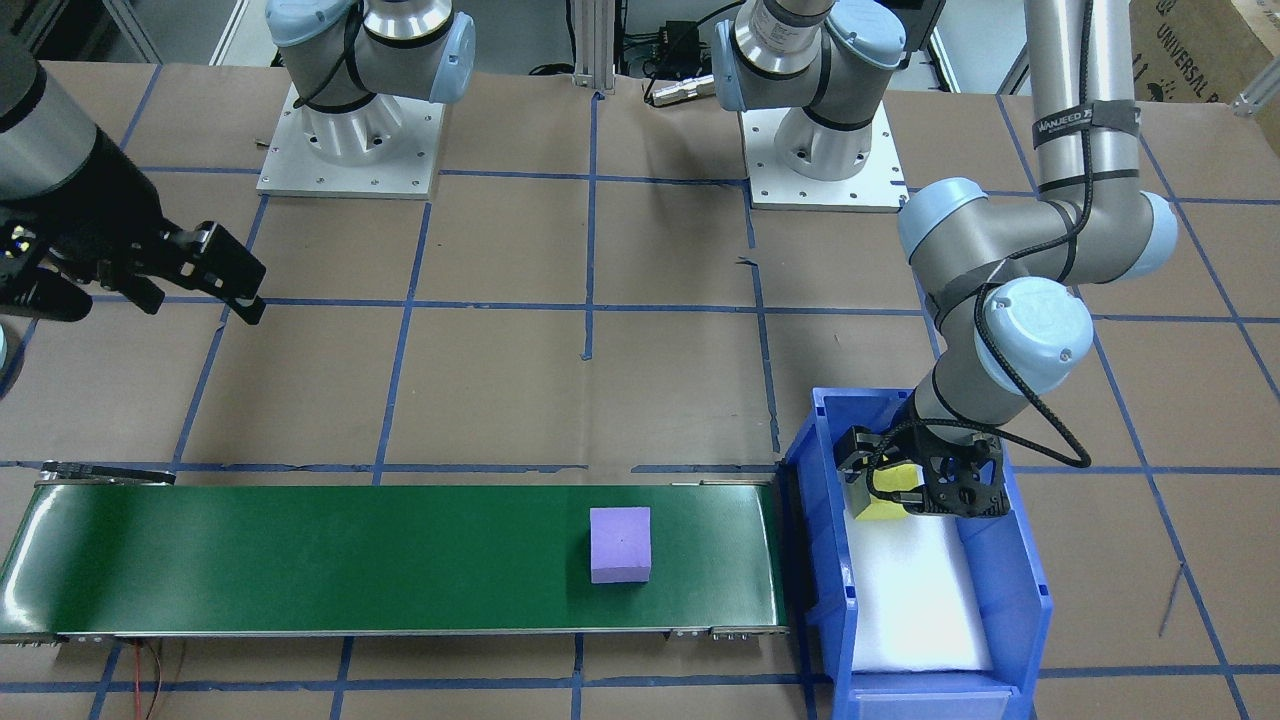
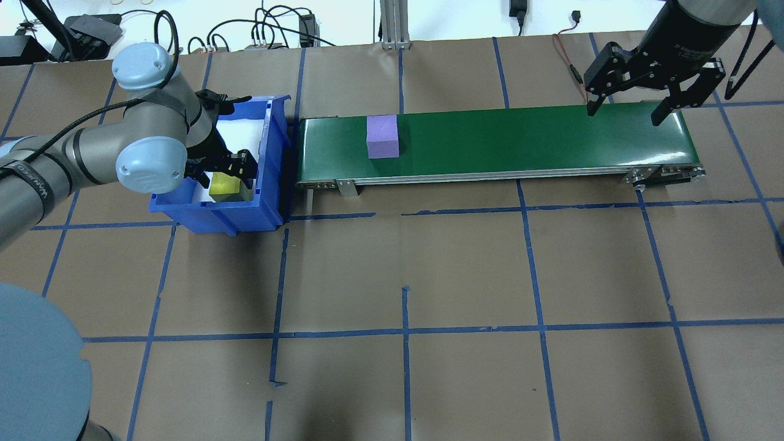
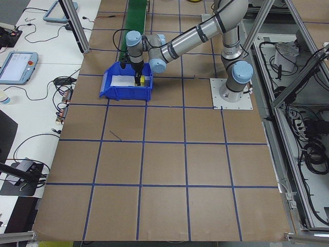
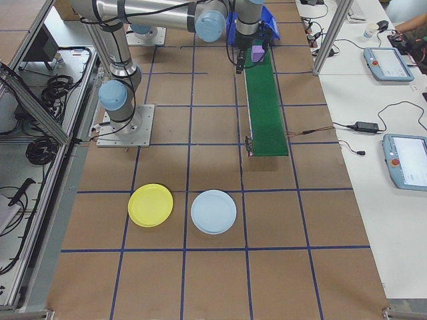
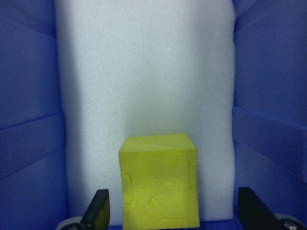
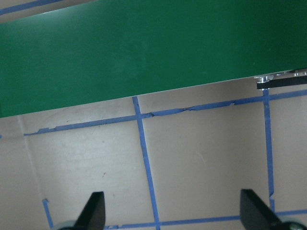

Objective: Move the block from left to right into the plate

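yellow cube (image 5: 159, 181): matte foam, dented, on white foam pad in blue bin (image 2: 274, 147) | left gripper (image 5: 175, 211): spread, straddling cube | right gripper (image 2: 625, 107): spread above belt (image 2: 520, 138) end | purple cube (image 2: 382, 136) on belt | plate (image 4: 151, 205): smooth round, far

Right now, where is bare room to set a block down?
Free: the green belt between the purple block and the right claw; the yellow plate. Crowded: the blue bin, where the left claw straddles a yellow block.
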You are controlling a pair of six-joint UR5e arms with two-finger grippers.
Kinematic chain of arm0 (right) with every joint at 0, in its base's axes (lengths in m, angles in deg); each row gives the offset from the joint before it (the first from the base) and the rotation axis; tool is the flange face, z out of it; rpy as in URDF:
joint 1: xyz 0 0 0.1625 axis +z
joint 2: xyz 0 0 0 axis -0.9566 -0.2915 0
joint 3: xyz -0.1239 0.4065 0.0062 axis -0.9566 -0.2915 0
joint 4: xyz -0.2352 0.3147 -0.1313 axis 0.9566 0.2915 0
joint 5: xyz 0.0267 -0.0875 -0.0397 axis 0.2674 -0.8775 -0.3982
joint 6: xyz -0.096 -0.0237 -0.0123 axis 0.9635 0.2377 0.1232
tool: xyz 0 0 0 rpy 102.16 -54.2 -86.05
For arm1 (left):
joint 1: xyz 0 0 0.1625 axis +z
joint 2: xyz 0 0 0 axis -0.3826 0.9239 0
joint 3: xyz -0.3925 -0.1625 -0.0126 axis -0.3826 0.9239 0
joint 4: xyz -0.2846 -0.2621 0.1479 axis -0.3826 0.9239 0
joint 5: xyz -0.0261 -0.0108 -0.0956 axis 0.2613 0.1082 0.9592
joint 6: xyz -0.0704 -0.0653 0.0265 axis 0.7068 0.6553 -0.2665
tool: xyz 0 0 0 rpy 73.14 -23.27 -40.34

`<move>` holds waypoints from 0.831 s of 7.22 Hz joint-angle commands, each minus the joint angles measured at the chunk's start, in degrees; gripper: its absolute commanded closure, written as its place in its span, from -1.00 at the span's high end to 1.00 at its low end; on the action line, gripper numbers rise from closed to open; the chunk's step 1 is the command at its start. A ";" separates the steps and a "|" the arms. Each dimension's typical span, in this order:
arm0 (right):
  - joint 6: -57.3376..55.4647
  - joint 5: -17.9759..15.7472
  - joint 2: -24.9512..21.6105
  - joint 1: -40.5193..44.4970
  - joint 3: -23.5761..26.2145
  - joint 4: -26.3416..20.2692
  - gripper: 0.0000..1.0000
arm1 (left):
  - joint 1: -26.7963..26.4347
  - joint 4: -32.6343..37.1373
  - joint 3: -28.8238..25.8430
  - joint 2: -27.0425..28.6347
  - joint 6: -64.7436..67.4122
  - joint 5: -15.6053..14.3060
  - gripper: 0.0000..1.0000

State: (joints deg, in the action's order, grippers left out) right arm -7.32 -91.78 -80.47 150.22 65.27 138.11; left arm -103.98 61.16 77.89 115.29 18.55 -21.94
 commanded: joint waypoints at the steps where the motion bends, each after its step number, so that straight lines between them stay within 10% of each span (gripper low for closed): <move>1: 6.05 0.39 4.56 -6.65 -0.40 5.62 1.00 | 0.02 -0.94 -0.75 1.73 0.12 -0.10 0.15; 3: 8.87 0.39 6.07 -7.38 -0.31 8.25 1.00 | -0.16 1.58 -3.11 0.59 0.91 -0.27 -0.09; 6: 11.17 0.30 8.00 -7.55 0.83 10.11 1.00 | -2.95 25.05 -24.52 0.85 7.82 0.52 -0.09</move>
State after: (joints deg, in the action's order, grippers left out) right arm 2.81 -91.48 -72.96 142.78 65.69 147.33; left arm -104.99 79.98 61.07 116.11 22.69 -21.94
